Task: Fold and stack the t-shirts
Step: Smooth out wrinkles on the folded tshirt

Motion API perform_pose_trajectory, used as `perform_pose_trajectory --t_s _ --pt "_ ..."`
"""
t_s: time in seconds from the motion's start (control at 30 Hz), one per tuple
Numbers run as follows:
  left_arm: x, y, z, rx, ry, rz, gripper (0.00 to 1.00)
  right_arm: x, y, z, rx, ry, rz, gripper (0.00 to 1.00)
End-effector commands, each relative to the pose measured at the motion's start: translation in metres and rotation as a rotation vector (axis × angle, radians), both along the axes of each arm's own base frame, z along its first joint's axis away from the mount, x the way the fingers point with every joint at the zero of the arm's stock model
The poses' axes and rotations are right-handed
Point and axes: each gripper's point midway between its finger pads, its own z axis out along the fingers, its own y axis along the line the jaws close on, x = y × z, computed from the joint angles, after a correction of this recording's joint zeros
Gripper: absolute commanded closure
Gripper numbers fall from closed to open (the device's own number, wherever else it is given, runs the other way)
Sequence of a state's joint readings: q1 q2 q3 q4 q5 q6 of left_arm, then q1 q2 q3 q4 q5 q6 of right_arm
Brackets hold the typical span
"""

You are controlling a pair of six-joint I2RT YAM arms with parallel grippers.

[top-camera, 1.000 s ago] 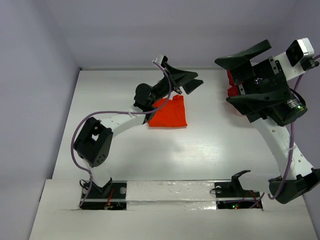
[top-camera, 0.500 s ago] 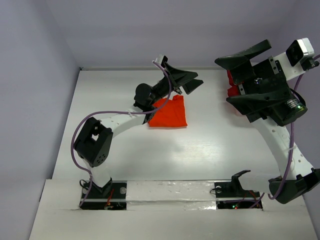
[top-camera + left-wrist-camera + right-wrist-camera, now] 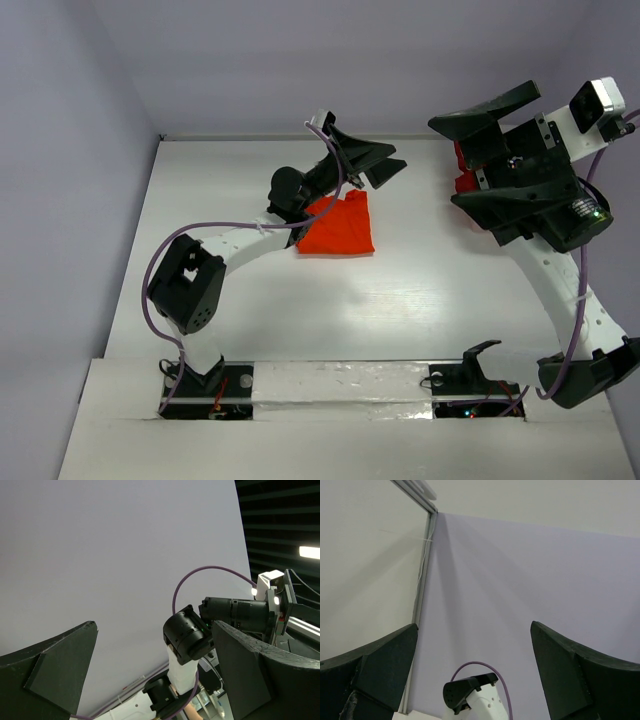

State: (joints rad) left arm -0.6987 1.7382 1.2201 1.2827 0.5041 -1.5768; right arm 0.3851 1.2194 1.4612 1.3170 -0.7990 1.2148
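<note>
The left gripper (image 3: pixel 398 158) has its jaws spread wide with nothing between them, and so does the right gripper (image 3: pixel 445 160); over the last second neither has closed at all, and the arms have stayed almost exactly where they were, the right one shifting by only a hair. That stillness reads as a pause between steps rather than progress. The left gripper hangs just past the far edge of the orange-red shirt (image 3: pixel 338 225), which lies on the table (image 3: pixel 400 300) in a rough square and looks already folded. The right gripper is raised over the dark red shirt (image 3: pixel 463 172) at the far right of the table, well apart from the orange one, so the stacking is not yet done. Most of that dark shirt is hidden behind the right gripper and wrist, so whether it is folded or bunched cannot be told, and only a bit of pink cloth can be made out just below it. Neither wrist camera helps. The left wrist view looks out between its open fingers (image 3: pixel 55 670) at the wall and the other arm, and the right wrist view shows only its fingers (image 3: pixel 375 665), wall and a bit of the other arm.
</note>
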Motion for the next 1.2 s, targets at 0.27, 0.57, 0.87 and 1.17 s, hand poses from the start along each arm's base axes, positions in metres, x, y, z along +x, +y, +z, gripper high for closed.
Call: perform_pose_trajectory --t_s 0.27,0.57,0.87,1.17 --pt "-0.0656 0.0524 0.0760 -0.324 -0.393 -0.009 0.01 -0.0121 -0.0082 0.0055 0.037 -0.043 -0.018 0.00" --pt "-0.0661 0.0523 0.0781 -0.323 -0.397 -0.010 0.01 -0.0141 -0.0095 0.0065 0.043 -0.046 -0.019 0.00" --pt "-0.0658 0.0523 0.0765 -0.322 -0.393 -0.010 0.01 -0.0131 -0.0091 0.0053 0.042 -0.042 -0.019 0.00" --pt "-0.0658 0.0523 0.0762 -0.323 -0.393 -0.011 0.01 -0.0138 -0.0094 0.0050 0.042 -0.042 -0.019 0.00"
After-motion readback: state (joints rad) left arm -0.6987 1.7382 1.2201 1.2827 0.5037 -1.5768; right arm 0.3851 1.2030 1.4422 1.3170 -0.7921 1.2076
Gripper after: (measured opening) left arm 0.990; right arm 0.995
